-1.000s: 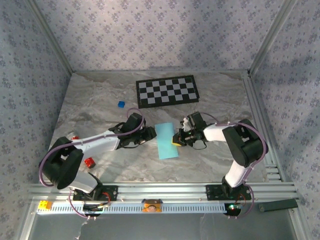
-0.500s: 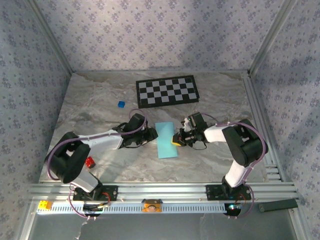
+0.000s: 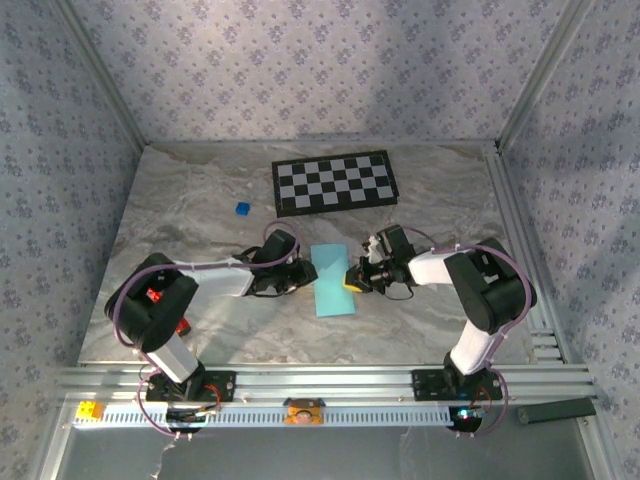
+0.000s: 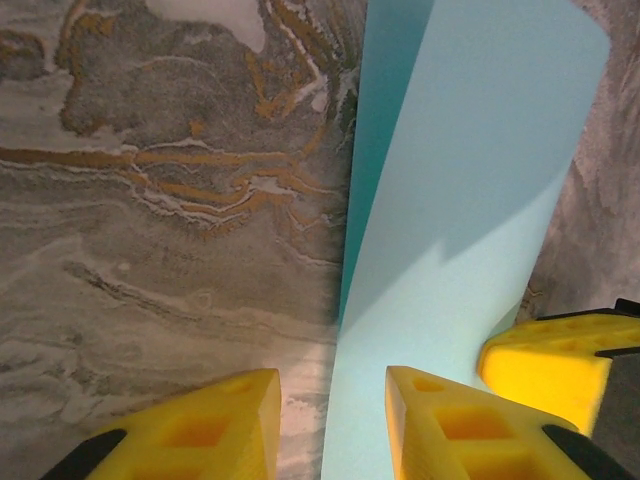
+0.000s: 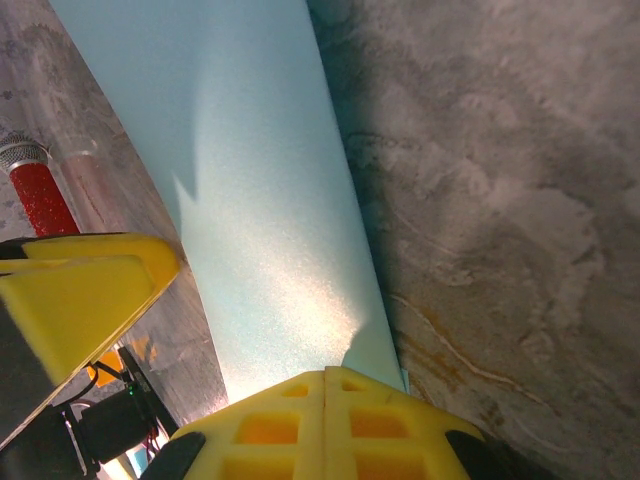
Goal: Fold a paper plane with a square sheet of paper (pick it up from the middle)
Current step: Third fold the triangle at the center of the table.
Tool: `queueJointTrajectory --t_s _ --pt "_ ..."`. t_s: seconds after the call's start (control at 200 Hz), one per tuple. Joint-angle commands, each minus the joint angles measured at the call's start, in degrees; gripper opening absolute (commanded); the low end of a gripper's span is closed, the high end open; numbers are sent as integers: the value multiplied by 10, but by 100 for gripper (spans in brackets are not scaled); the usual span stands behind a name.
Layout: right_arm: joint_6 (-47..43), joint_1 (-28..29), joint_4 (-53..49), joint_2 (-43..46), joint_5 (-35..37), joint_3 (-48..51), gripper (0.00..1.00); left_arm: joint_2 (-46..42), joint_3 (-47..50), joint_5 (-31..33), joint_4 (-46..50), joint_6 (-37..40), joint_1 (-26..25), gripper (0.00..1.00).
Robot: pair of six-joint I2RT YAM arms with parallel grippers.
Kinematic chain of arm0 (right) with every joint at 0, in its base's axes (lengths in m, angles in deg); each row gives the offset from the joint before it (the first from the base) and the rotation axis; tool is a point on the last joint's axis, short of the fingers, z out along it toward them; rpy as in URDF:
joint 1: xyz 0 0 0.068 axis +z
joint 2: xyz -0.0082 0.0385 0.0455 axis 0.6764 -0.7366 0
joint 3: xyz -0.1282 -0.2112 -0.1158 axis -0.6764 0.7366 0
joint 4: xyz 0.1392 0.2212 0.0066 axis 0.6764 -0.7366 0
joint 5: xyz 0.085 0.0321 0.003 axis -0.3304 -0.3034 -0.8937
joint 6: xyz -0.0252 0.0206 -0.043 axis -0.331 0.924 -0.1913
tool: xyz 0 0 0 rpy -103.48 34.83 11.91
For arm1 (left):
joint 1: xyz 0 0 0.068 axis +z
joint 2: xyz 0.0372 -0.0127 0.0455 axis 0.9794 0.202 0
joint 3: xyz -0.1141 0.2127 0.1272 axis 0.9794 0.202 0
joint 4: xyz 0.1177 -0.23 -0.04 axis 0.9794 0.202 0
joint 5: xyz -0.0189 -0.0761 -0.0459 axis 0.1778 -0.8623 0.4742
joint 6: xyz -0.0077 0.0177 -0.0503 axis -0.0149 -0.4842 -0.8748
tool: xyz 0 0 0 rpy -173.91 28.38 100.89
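A: How does the left pincer [image 4: 330, 395] stand?

B: Its jaws are apart, straddling the left edge of the square sheet of paper [image 4: 470, 200]. One finger is over bare tabletop [image 4: 150, 200], the other over the blue. The right pincer [image 5: 325, 385] has its fingers pressed together, tips on the sheet's opposite edge. Whether it pinches the paper or merely pins it cannot be told.

A: And the sheet itself?

B: It lies mid-tabletop between the two pincers, a long strip whose upper layer bows up off a darker layer beneath. It is nearer the arms than the checkerboard [image 3: 334, 182] and well apart from the small blue cube [image 3: 242, 209].

A: What does the step call for?

B: Probably gripping or flattening that left edge. The left pincer should close squarely with both layers aligned while the right holds firm, or the strip will likely skew and the crease wander.

A: What is unclear?

B: The sheet's near end is cut off behind the fingers in both wrist views, and the fold line is not distinct. A red object [image 5: 40, 195] in the right wrist view is blurred and cannot be named.
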Motion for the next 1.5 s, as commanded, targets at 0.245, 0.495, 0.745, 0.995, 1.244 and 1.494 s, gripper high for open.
queueJointTrajectory --t_s 0.245,0.495,0.745,0.995,1.244,1.494 --pt "10 -5 -39 -17 46 23 3 20 -12 -22 -36 3 -3 30" --pt "10 -6 -38 -15 46 21 3 23 -12 -23 -37 4 -3 29" --pt "10 -8 -37 -14 44 24 3 30 -13 -31 -38 8 -3 29" --pt "11 -7 -34 -15 43 23 3 38 -12 -37 -45 8 -3 27" --pt "13 -8 -29 -16 42 24 2 47 -14 -45 -57 6 -3 25" --pt "14 -8 -28 -18 42 25 2 46 -12 -46 -64 4 -4 24"
